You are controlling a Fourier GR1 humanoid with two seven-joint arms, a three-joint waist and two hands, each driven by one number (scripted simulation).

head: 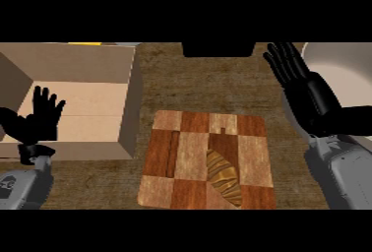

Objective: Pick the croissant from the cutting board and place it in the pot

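Croissant (222, 177) sits open on the cutting board (185, 147), nothing over it; cardboard box (131, 98) walls off the left.

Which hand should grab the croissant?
Probably the right hand. The croissant lies on the right part of the cutting board, toward that side. The left hand rests open over the cardboard box, farther off.

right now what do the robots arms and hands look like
Both forearms are grey, smooth-shelled tubes entering from the lower edge. Each ends in a black hand with slim, segmented fingers and a thumb: the left hand at the left side, the right hand at the right. The left forearm has a black wrist band and a small dark marking; the right forearm looks plain grey. No cables show.
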